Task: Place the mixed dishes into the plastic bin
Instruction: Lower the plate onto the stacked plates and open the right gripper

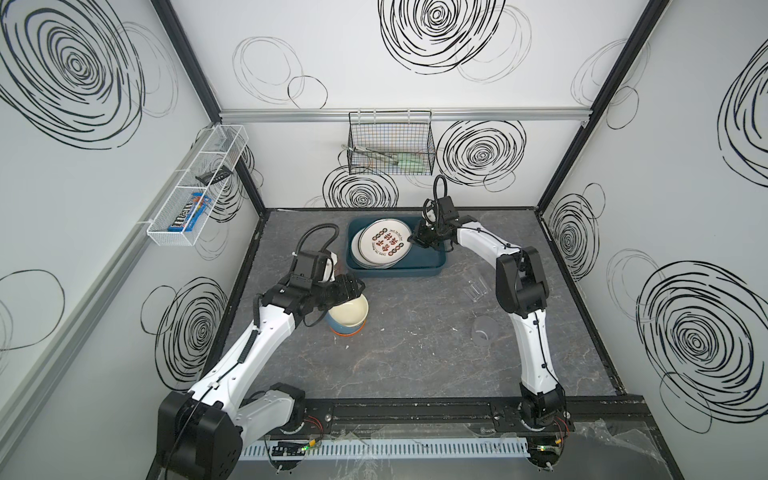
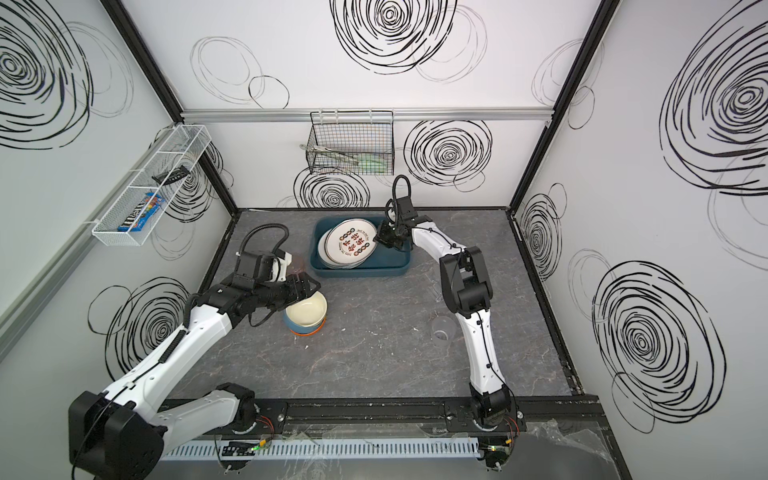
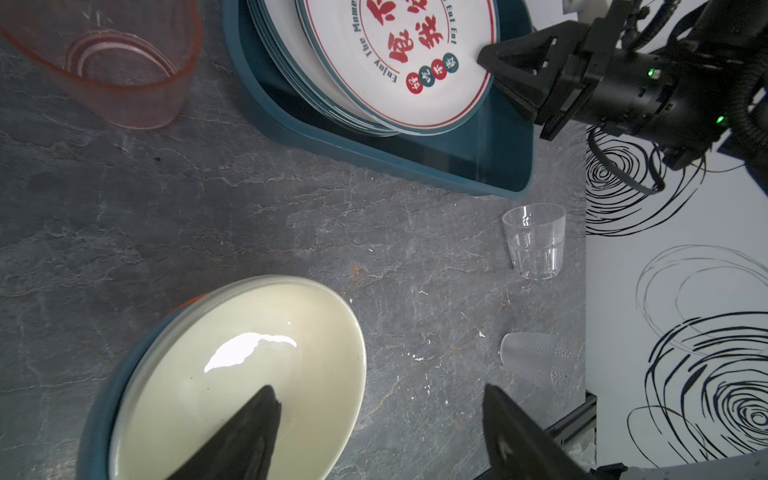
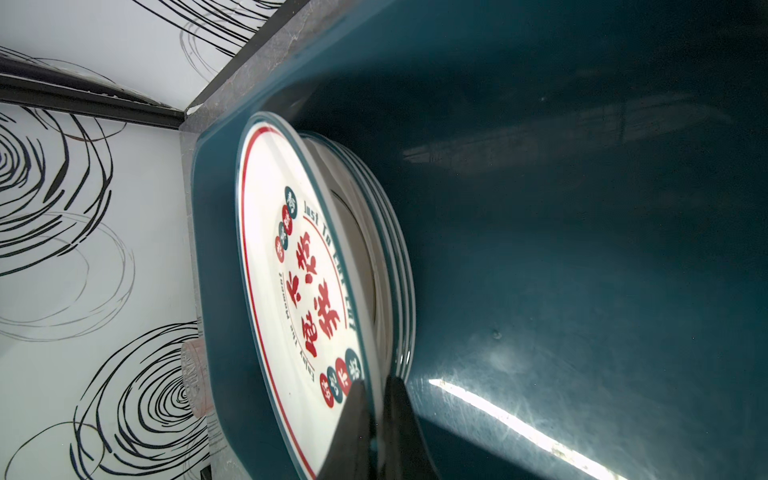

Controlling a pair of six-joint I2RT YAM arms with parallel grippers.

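Reaching to the far side of the table (image 1: 415, 357), my right arm stands with elbow raised. Its right tool (image 4: 374, 388) is clamped on the rim of a round white plate printed with red Chinese characters (image 1: 384, 245). That plate is tilted over a stack of matching plates (image 1: 356, 254) inside the dark teal rectangular plastic bin (image 1: 432, 266).

My left arm bends with its elbow high. Its left tool (image 3: 380, 395) is spread wide and grips nothing. One finger is over the cream interior of the nested bowls, blue and orange outside (image 1: 351, 318); the other is outside their rim. The bowls stand on the table, near the bin.

A pink see-through tumbler (image 3: 104, 70) stands just beside the bin. An upright clear tumbler (image 3: 534, 241) and a frosted clear tumbler (image 3: 536, 359) are also outside it.
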